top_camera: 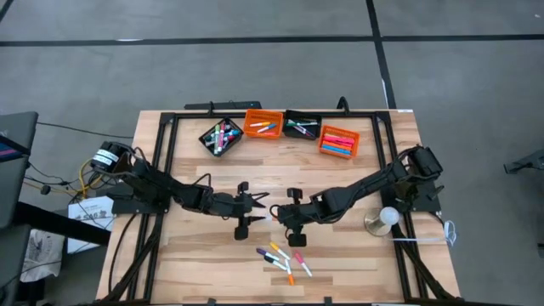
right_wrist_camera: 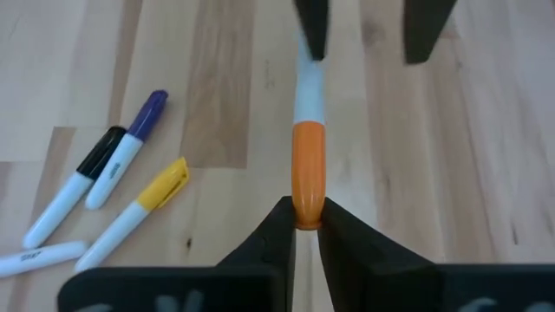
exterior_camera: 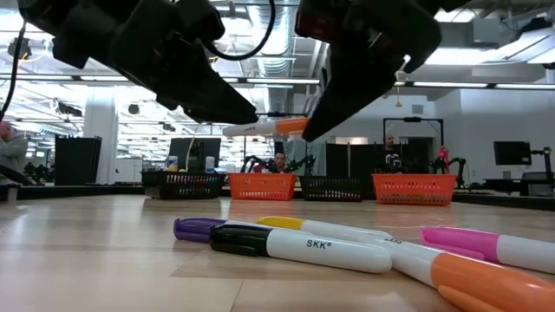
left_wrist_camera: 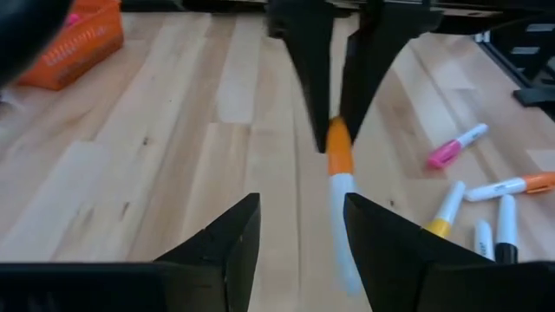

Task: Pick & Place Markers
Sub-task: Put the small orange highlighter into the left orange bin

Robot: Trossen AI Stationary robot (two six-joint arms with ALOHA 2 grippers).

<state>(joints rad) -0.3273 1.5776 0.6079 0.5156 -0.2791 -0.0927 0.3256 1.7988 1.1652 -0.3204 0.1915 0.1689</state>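
Two tools meet mid-bench on one white-barrelled marker with an orange cap [right_wrist_camera: 308, 169]: right tool [right_wrist_camera: 305, 227] pinched narrow on the cap end, left tool [left_wrist_camera: 295, 227] spread wide with the white barrel lying between its fingers, marker clear of the wooden bench [top_camera: 195, 255]. For a clean handover I'd close left squarely on the barrel before right lets go; keep it level. Low view alone shows the marker airborne; high and low views both show five-odd loose markers [top_camera: 285, 259] nearby and the far bins [top_camera: 338, 141].
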